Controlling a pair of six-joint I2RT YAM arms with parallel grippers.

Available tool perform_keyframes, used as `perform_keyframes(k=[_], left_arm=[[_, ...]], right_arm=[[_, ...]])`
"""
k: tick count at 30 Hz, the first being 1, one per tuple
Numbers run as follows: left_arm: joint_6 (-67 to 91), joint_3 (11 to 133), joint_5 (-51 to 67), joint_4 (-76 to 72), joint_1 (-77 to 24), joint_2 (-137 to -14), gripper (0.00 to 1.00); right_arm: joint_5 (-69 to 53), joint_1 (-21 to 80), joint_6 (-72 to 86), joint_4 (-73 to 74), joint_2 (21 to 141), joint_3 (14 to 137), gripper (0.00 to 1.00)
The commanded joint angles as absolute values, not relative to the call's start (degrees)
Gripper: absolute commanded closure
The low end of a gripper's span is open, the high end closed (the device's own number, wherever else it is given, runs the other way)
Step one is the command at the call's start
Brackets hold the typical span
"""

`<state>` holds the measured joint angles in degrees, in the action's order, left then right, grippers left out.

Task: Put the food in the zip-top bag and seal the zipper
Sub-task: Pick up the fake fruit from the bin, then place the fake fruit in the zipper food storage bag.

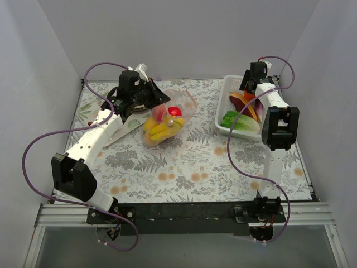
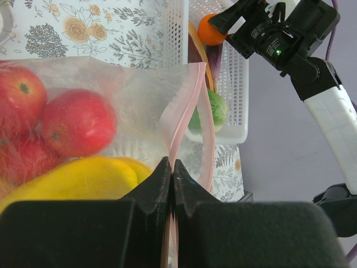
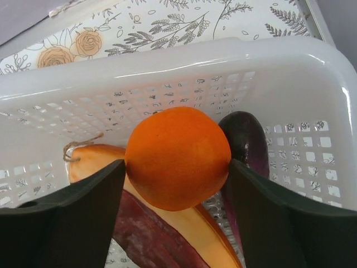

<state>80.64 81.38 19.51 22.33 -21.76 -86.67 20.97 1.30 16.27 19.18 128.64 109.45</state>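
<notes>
The zip-top bag (image 1: pixel 167 120) lies mid-table with red fruits (image 2: pixel 78 120) and a yellow banana (image 2: pixel 72 181) inside. My left gripper (image 2: pixel 172 164) is shut on the bag's mouth edge, pinching the pale-pink zipper (image 2: pixel 181 120), which loops upward with the mouth gaping. My right gripper (image 3: pixel 177 167) is down in the white basket (image 3: pixel 167 61), with both fingers pressed against the sides of an orange (image 3: pixel 177 157). A purple eggplant (image 3: pixel 248 145) lies just right of the orange. A green leafy piece (image 1: pixel 241 121) sits at the basket's near end.
The basket (image 1: pixel 223 114) stands at the back right, close to the right wall, and holds an orange-and-maroon wedge (image 3: pixel 167 229) under the orange. A dark round object (image 1: pixel 131 103) lies under my left wrist at the back left. Purple cables loop beside both arms.
</notes>
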Motion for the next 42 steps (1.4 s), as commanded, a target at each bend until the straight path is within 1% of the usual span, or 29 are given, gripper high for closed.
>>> perform_keyframes(k=[1,3,4,6,7,10,16,26,30,35,39,42], left_arm=[[80.1,83.5,19.2,22.3,-21.7,-83.8,1.00],[80.1,83.2,19.1,22.4,-21.7,-83.7,1.00],[80.1,83.1,19.1,22.3,-21.7,-83.5,1.00],[80.0,82.7,19.0,22.2,-21.7,-83.4,1.00],[80.1,82.7,19.0,22.1,-21.7,-83.3,1.00],[80.1,82.4,18.8,22.1,-21.7,-83.2,1.00],[80.2,82.4,18.9,21.5,-21.7,-83.7,1.00],[81.4,81.9,19.4,19.1,-21.7,-86.5,1.00],[81.8,82.0,19.7,18.2,-21.7,-88.0,1.00],[82.2,82.7,19.8,17.6,-21.7,-89.6,1.00],[82.5,83.1,20.0,17.1,-21.7,-90.2,1.00],[82.6,83.1,20.1,17.1,-21.7,-90.3,1.00]], right_arm=[[19.1,1.0,16.3,16.4,127.5,108.8,0.31],[19.0,0.9,16.3,17.2,127.1,109.2,0.46],[19.0,0.9,16.3,17.7,126.8,109.3,0.61],[18.9,0.9,16.3,18.3,125.4,108.8,0.69],[18.8,0.9,16.3,18.5,124.9,108.5,0.75],[18.1,0.9,16.6,19.0,121.8,106.6,0.80],[14.2,1.0,17.3,20.6,113.9,102.7,0.86],[8.3,3.3,18.2,22.5,98.4,96.2,0.88],[7.6,8.0,18.7,23.3,92.9,94.6,0.88],[5.9,17.0,21.0,23.2,86.6,94.1,0.89],[5.1,27.2,22.8,21.6,85.1,94.6,0.88],[6.5,32.8,23.6,20.7,85.3,95.1,0.89]])
